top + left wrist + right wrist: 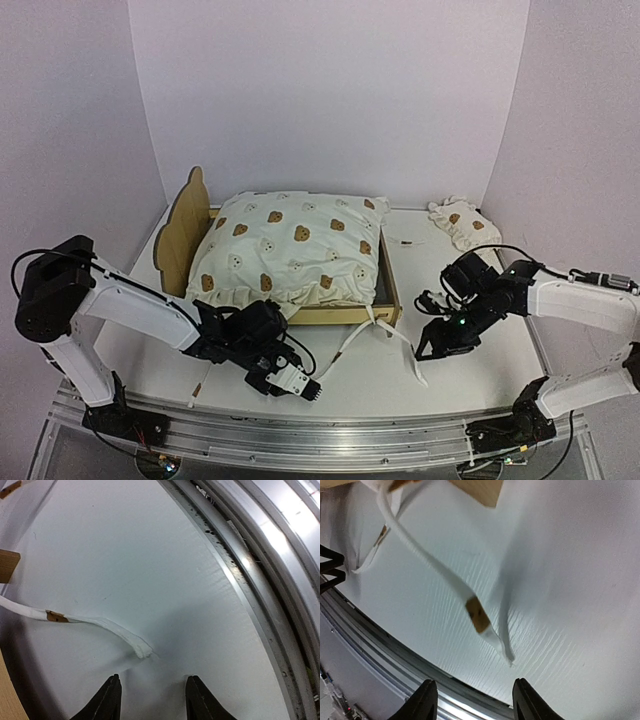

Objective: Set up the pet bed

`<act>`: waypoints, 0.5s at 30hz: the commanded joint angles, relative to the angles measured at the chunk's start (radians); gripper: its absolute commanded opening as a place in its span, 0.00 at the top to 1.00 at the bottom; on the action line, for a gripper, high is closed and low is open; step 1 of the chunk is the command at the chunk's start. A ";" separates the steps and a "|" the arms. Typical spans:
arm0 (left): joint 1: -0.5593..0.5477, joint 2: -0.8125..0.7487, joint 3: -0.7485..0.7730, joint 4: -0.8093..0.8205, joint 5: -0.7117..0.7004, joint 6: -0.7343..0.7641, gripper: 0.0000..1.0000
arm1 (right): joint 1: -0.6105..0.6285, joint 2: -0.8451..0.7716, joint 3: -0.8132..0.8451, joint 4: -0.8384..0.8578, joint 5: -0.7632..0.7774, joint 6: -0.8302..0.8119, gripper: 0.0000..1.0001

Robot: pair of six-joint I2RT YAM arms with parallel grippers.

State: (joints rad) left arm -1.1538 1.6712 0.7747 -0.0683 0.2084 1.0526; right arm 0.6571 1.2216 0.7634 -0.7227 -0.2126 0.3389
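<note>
Pet bed [335, 315] sits mid-table, bear-print cushion [290, 250] filling it; left gripper [152, 682] parted, empty, just short of tie string [100, 625]; right gripper [476, 685] parted, empty, near second string [445, 580].

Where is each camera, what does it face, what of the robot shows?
Top external: above and behind the bases, looking down at the pet bed; both arms show.
Left wrist: on that arm, facing the table; left fingers show.
Right wrist: on that arm, facing the table; right fingers show.
Shared: both wrist views show tie strings and the edge rail.
</note>
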 commanded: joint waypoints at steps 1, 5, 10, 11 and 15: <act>-0.006 -0.134 0.069 -0.301 0.076 -0.096 0.49 | -0.002 -0.019 0.034 -0.090 -0.125 -0.010 0.44; -0.005 -0.221 0.104 -0.374 0.060 -0.196 0.43 | -0.002 0.061 0.189 -0.091 -0.065 -0.031 0.38; 0.030 -0.286 0.163 -0.380 -0.143 -0.377 0.36 | -0.002 0.276 0.488 -0.079 0.038 0.022 0.43; 0.056 -0.296 0.177 -0.397 -0.169 -0.405 0.35 | -0.002 0.315 0.542 -0.068 0.030 0.037 0.48; 0.190 -0.327 0.219 -0.488 -0.241 -0.471 0.35 | 0.019 0.428 0.658 0.006 0.013 0.124 0.56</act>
State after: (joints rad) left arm -1.0760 1.3938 0.9349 -0.4485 0.1013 0.7117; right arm 0.6563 1.5660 1.3275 -0.7751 -0.2117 0.3765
